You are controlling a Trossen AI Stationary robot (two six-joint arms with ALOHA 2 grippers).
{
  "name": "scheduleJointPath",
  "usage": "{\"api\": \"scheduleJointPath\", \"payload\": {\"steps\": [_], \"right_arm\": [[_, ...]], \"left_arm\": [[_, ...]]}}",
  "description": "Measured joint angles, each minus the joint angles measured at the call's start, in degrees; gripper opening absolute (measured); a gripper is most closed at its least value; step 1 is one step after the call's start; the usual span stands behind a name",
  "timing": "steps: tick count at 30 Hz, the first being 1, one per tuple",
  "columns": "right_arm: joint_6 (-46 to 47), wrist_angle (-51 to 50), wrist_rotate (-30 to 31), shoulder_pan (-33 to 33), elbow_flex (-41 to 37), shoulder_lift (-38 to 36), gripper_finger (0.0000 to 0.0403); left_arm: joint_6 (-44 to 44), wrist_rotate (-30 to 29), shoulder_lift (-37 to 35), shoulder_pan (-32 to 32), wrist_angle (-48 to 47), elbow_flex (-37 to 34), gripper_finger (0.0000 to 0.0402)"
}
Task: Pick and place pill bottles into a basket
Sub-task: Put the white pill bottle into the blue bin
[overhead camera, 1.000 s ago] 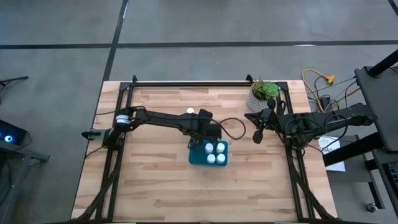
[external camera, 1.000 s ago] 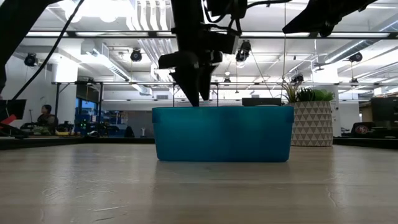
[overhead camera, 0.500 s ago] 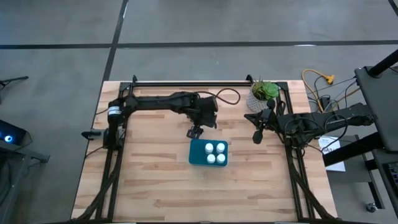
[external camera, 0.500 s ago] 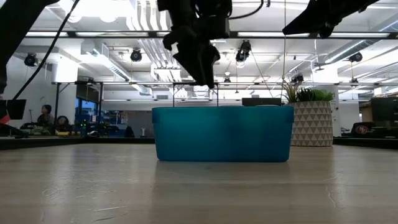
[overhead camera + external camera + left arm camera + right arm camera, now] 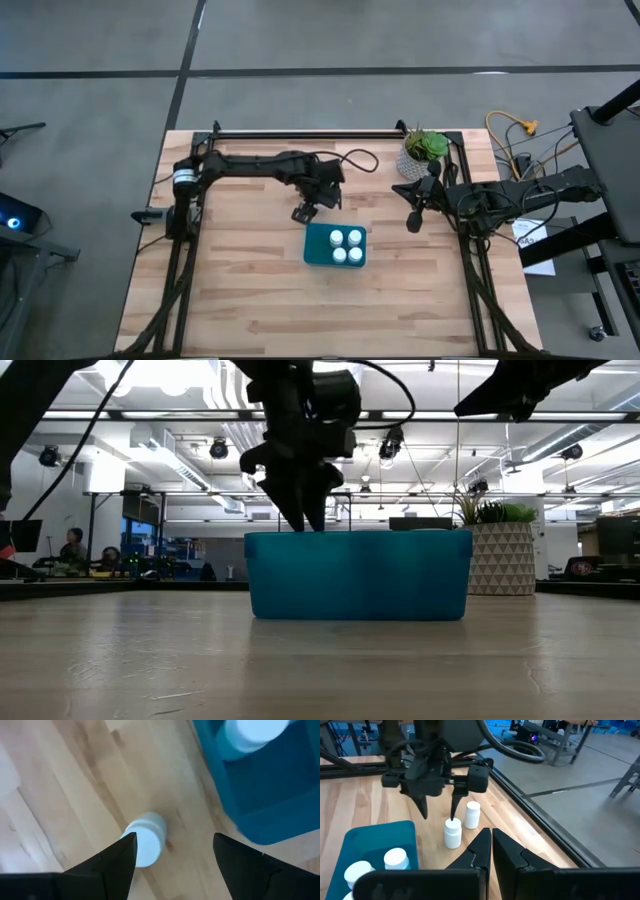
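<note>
The teal basket (image 5: 312,246) stands mid-table and holds several white pill bottles (image 5: 345,246). Two more bottles stand upright on the wood just beyond the basket's far side: one (image 5: 452,833) under my left gripper, one (image 5: 471,815) farther off. My left gripper (image 5: 437,812) is open and points down over the nearer bottle (image 5: 145,840), which stands close by one finger. The arm hides both bottles in the high view. My right gripper (image 5: 413,215) is shut and empty, near the table's right side. My left gripper points down from above, and one fingertip (image 5: 453,815) stands right at the cap (image 5: 452,823) of the nearer standing bottle. I cannot tell whether it touches the cap. The bottle stands upright on the table.
A white patterned plant pot (image 5: 420,152) stands at the far right corner, close to my right gripper. A black frame rail (image 5: 300,133) runs along the table's far edge. Bare wood (image 5: 250,300) lies near and left of the basket.
My left gripper has moved a little toward the table's far edge and is over the bottle standing beyond the basket. The basket and my right arm have kept still.
</note>
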Motion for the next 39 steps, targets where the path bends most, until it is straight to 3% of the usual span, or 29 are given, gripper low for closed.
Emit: {"api": "scheduleJointPath", "payload": {"steps": [20,39], "right_arm": [[1.06,0.03,-0.09,0.00,-0.28,0.00,0.0009],[1.41,0.09,-1.03,0.00,-0.31,0.02,0.0009]], "left_arm": [[1.69,-0.67,0.70,3.27,3.02,-0.45,0.0244],[2.67,-0.54,0.77,3.77,12.38,-7.83,0.0244]]}}
